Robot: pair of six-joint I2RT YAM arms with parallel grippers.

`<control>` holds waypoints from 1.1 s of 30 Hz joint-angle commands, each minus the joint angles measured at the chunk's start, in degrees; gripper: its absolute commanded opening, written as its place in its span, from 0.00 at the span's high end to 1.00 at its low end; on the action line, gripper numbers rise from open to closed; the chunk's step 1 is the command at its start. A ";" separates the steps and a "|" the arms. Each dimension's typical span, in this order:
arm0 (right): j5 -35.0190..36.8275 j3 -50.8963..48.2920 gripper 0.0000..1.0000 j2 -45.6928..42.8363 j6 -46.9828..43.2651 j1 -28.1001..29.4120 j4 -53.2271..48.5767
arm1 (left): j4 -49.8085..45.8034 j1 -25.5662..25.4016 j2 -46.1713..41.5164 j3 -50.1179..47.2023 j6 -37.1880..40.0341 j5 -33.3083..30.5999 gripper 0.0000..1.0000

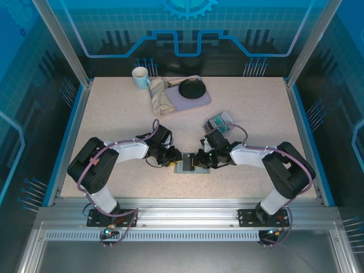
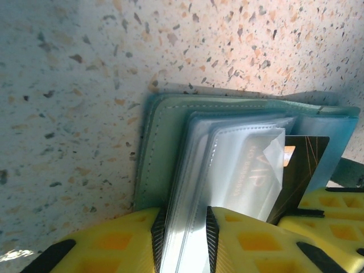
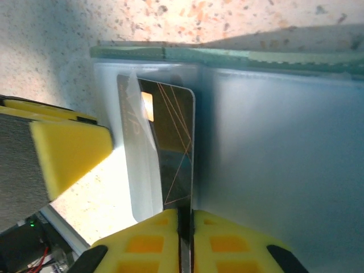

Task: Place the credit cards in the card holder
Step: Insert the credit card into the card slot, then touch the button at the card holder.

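The card holder (image 2: 162, 148) lies open on the table, green cover down, clear plastic sleeves fanned up. My left gripper (image 2: 185, 219) is shut on a bundle of those sleeves, holding them raised. A dark credit card (image 3: 170, 131) with a gold chip and thin orange lines lies nearly flat, its top left corner under a clear sleeve. My right gripper (image 3: 186, 216) is shut on the card's near edge. The holder's pale inside (image 3: 273, 159) spreads to the card's right. In the top view both grippers, left (image 1: 173, 158) and right (image 1: 202, 159), meet over the holder (image 1: 185, 168).
A small grey open box (image 1: 219, 123) with more cards stands just behind the right gripper. At the back sit a mug (image 1: 140, 77), a folded beige cloth (image 1: 161, 96) and a purple board (image 1: 200, 101) with a black pan (image 1: 190, 89).
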 commanded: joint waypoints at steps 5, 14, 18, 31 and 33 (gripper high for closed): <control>-3.17 2.39 0.90 3.86 3.99 1.94 4.62 | -0.26 -0.36 -0.61 -1.19 -0.50 -1.03 0.71; -2.03 5.10 0.87 4.34 1.67 2.64 0.25 | -0.83 -0.46 -1.49 -1.23 -0.42 -1.37 0.70; 1.43 5.99 0.80 0.31 -1.63 1.78 -6.24 | -1.72 -0.44 -2.17 -1.31 0.01 -2.32 0.69; 26.25 15.61 0.43 -10.21 -9.80 2.34 -34.13 | -3.49 -0.44 -5.71 -0.65 0.69 -4.99 0.61; 31.96 17.32 0.38 -10.06 -10.28 3.48 -37.45 | -3.53 -0.43 -6.27 -0.73 0.70 -5.73 0.60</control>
